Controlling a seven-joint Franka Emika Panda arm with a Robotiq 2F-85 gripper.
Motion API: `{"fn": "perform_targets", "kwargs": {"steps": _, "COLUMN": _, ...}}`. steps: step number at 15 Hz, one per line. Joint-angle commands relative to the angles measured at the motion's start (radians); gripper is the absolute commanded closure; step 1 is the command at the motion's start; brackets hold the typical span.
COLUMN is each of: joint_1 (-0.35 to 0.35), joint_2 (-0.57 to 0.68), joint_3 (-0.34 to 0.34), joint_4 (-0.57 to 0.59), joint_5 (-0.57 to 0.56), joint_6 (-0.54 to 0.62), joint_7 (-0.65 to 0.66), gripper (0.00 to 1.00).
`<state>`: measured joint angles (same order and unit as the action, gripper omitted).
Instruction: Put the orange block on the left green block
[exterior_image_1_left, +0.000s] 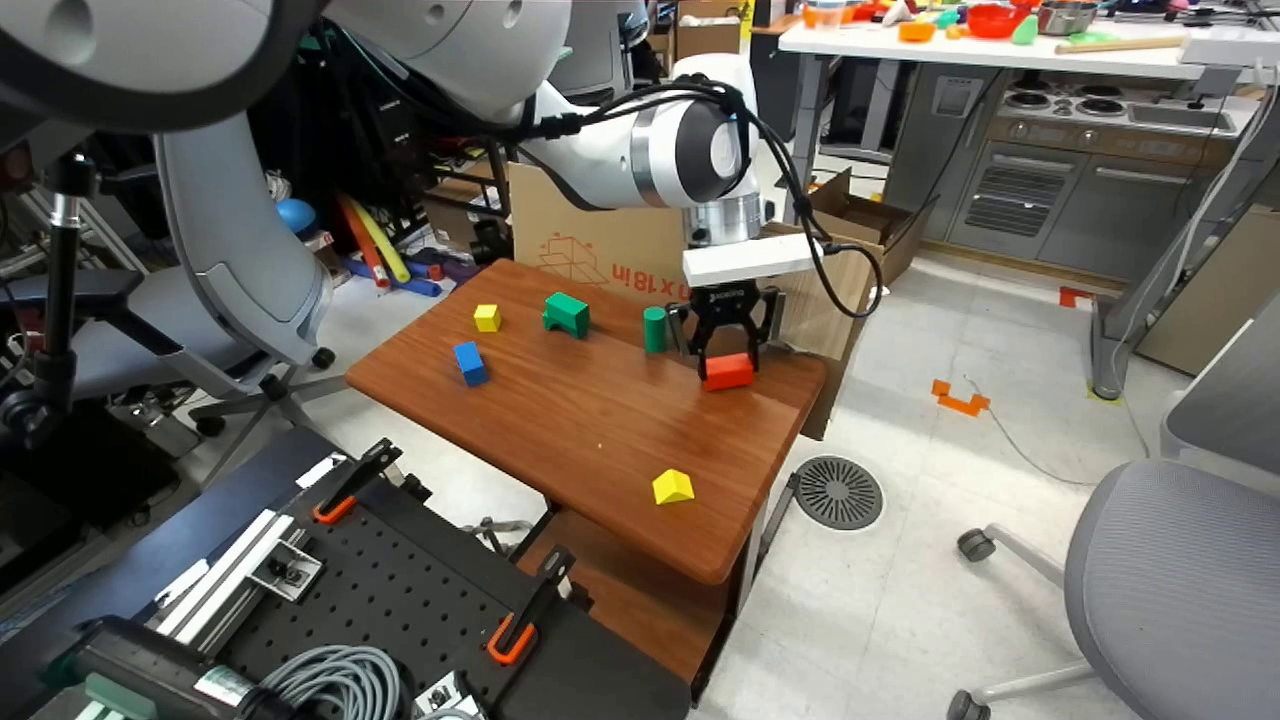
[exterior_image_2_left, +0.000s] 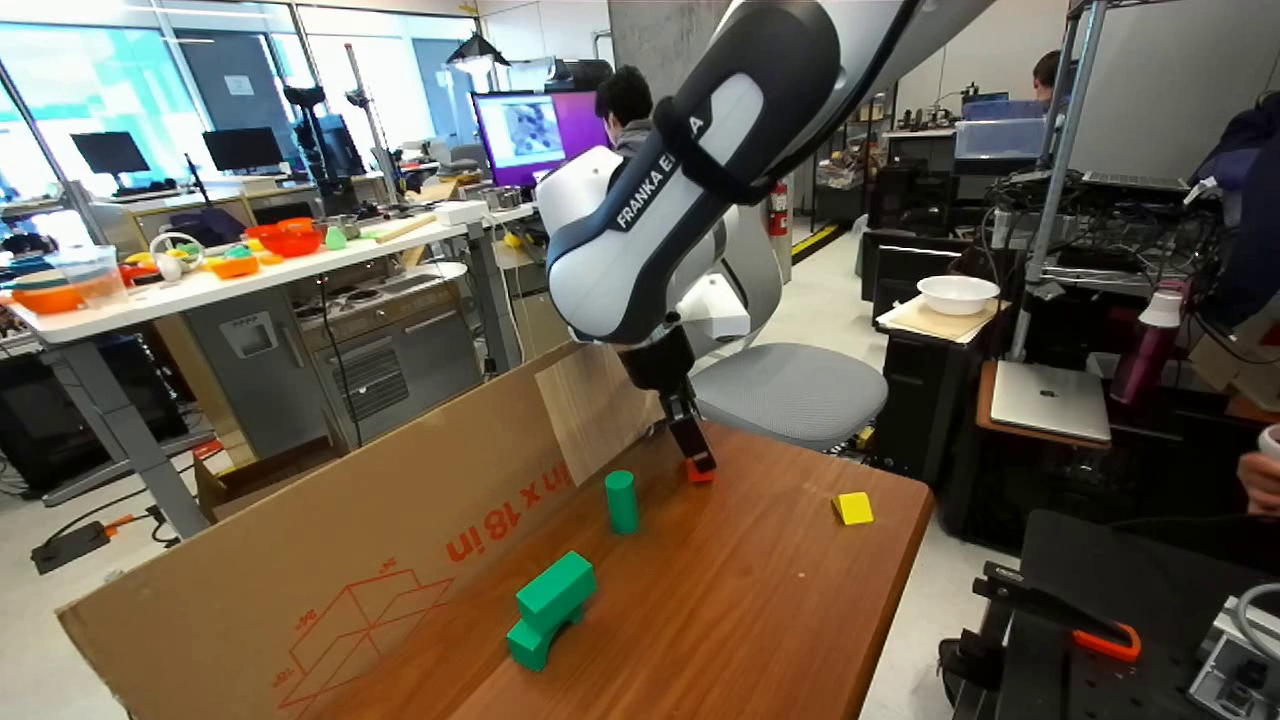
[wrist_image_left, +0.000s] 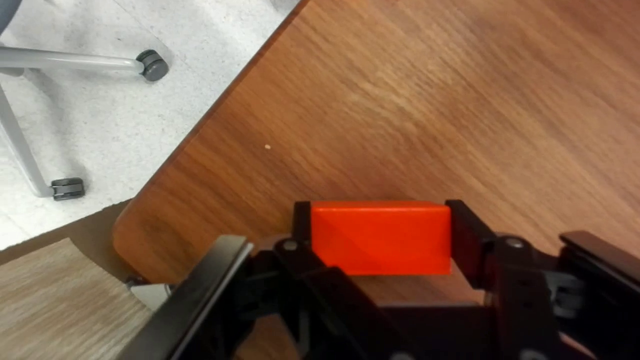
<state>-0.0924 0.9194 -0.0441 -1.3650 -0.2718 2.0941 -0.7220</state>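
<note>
The orange block (exterior_image_1_left: 728, 371) is a red-orange block near the far right corner of the wooden table. It also shows in an exterior view (exterior_image_2_left: 699, 474), partly hidden by a finger. In the wrist view the orange block (wrist_image_left: 382, 240) spans the gap between the fingers. My gripper (wrist_image_left: 380, 227) is shut on its two ends. I cannot tell whether the block touches the table. The left green block (exterior_image_1_left: 568, 312) lies on top of a green arch piece; both show in an exterior view, the left green block (exterior_image_2_left: 557, 587) above the arch (exterior_image_2_left: 528, 645).
An upright green cylinder (exterior_image_1_left: 655, 330) stands between my gripper and the left green block. A yellow cube (exterior_image_1_left: 487, 318), a blue block (exterior_image_1_left: 471, 364) and a yellow wedge (exterior_image_1_left: 673, 487) lie on the table (exterior_image_1_left: 590, 440). A cardboard sheet (exterior_image_2_left: 400, 540) stands along the table's back edge.
</note>
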Motion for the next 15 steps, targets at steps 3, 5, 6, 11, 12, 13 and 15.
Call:
{"fn": "perform_targets", "kwargs": {"steps": 3, "joint_1": -0.008, "joint_2": -0.188, "joint_3": 0.046, "joint_4": -0.026, "joint_5": 0.105, "joint_6": -0.135, "joint_7": 0.17, "gripper": 0.59}}
{"fn": "perform_targets", "kwargs": {"steps": 5, "joint_1": 0.001, "joint_2": -0.246, "joint_3": 0.055, "joint_4": -0.026, "joint_5": 0.152, "joint_6": -0.215, "joint_7": 0.263, "gripper": 0.59}}
{"fn": "perform_targets", "kwargs": {"steps": 6, "joint_1": 0.006, "joint_2": -0.272, "joint_3": 0.059, "joint_4": -0.028, "joint_5": 0.172, "joint_6": -0.252, "joint_7": 0.315, "gripper": 0.59}}
{"fn": "perform_targets", "kwargs": {"steps": 11, "joint_1": 0.055, "joint_2": -0.363, "joint_3": 0.06, "joint_4": -0.101, "joint_5": 0.262, "joint_6": -0.247, "joint_7": 0.619, "gripper": 0.59}}
{"fn": "perform_targets", "kwargs": {"steps": 12, "joint_1": 0.067, "joint_2": -0.371, "joint_3": 0.057, "joint_4": -0.12, "joint_5": 0.274, "joint_6": -0.229, "joint_7": 0.682, "gripper": 0.59}}
{"fn": "perform_targets", "kwargs": {"steps": 13, "joint_1": 0.08, "joint_2": -0.38, "joint_3": 0.056, "joint_4": -0.142, "joint_5": 0.286, "joint_6": -0.204, "joint_7": 0.743, "gripper": 0.59}}
{"fn": "perform_targets", "kwargs": {"steps": 15, "joint_1": 0.104, "joint_2": -0.393, "joint_3": 0.055, "joint_4": -0.184, "joint_5": 0.307, "joint_6": -0.143, "joint_7": 0.853, "gripper": 0.59}}
